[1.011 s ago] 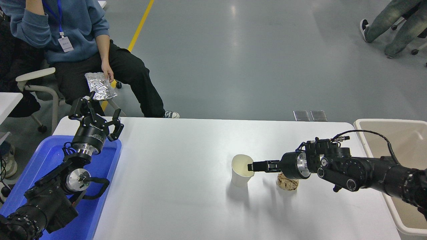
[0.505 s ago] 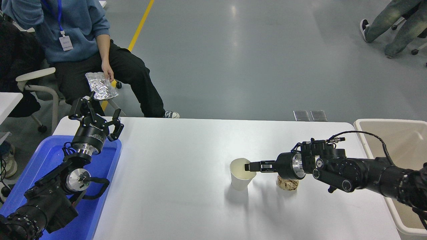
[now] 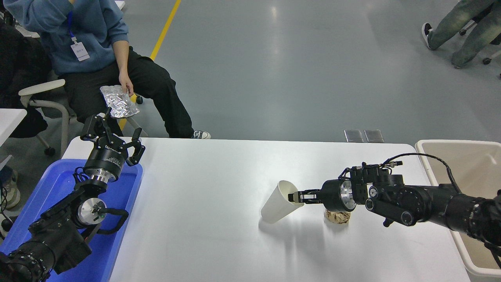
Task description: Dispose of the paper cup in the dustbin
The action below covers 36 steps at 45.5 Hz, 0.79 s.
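**Cup tipped in right gripper's pinch**

Head view: the right gripper (image 3: 294,196) was clamped on the rim of the paper cup (image 3: 278,202), 1 finger inside the mouth, the other outside. The cup leaned w/ its mouth toward the gripper and its base down-left, near the table (image 3: 219,172) center; whether the base touched the surface can't be told. A brown crumpled paper ball (image 3: 337,216) sat under the right wrist. The dustbin (image 3: 426,156) stood off the table's right edge, well apart from the cup. The left gripper (image 3: 117,139) was parked over the blue tray (image 3: 58,176) at lower left, fingers spread, holding nothing. A person (image 3: 98,47) sat at the far left w/ a foil bag (image 3: 118,102).
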Tool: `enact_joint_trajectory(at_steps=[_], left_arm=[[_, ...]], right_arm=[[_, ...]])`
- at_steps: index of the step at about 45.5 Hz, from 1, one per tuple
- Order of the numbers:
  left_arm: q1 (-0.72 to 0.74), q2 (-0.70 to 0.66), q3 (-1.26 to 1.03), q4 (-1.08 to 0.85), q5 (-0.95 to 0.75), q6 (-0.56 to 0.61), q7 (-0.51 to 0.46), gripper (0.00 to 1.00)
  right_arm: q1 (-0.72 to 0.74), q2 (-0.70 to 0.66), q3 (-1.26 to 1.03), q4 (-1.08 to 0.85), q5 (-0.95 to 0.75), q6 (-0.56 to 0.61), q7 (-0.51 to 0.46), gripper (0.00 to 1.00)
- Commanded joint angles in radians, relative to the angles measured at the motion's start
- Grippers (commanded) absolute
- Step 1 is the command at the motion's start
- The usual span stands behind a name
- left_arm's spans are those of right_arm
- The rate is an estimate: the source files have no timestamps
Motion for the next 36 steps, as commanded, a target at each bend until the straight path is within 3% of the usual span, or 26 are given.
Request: enact_joint_trajectory(at_steps=[1, 16, 36], left_arm=[[0.0, 0.0, 0.0, 0.0, 0.0, 0.0, 0.0, 1.0], [0.0, 0.0, 0.0, 0.0, 0.0, 0.0, 0.0, 1.0], [0.0, 0.0, 0.0, 0.0, 0.0, 0.0, 0.0, 1.0]], right_arm=[[0.034, -0.055, 0.003, 0.065, 0.002, 0.0, 0.011, 0.0], [0.208, -0.27, -0.012, 0.241, 0.009, 0.026, 0.011, 0.0], [0.428, -0.581, -0.012, 0.439, 0.017, 0.163, 0.005, 0.0]])
